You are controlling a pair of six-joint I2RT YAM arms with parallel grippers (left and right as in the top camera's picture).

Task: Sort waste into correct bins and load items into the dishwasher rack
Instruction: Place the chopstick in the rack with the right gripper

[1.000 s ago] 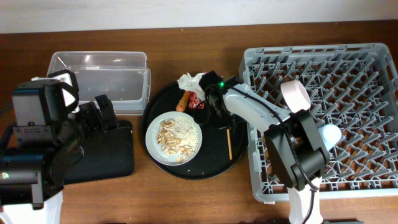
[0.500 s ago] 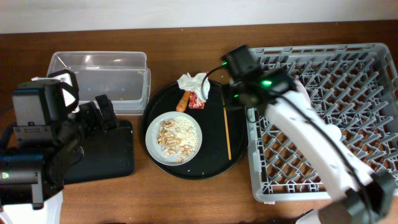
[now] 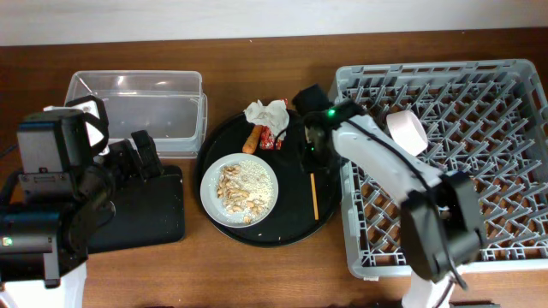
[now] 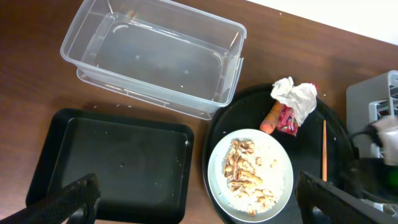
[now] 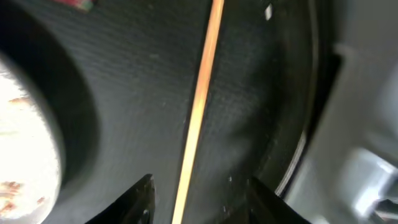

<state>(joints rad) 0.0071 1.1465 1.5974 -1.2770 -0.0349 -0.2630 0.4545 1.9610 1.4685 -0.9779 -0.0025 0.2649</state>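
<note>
The right pincer (image 5: 200, 183) hangs open over the round black tray (image 3: 295, 221), its two fingers straddling the chopstick (image 5: 200, 99). The chopstick lies near that tray's right rim, just beside the rack (image 3: 353, 231) wall, so room is tight on that side. Bare tray opens toward the plate (image 3: 207, 180) of rice. The tissue (image 3: 265, 111), wrapper (image 3: 272, 137) and carrot piece (image 3: 253, 139) crowd the far edge. The left pincer (image 4: 198, 186) is spread wide near the flat black tray (image 4: 112, 162) and the clear tub (image 4: 155, 56).
</note>
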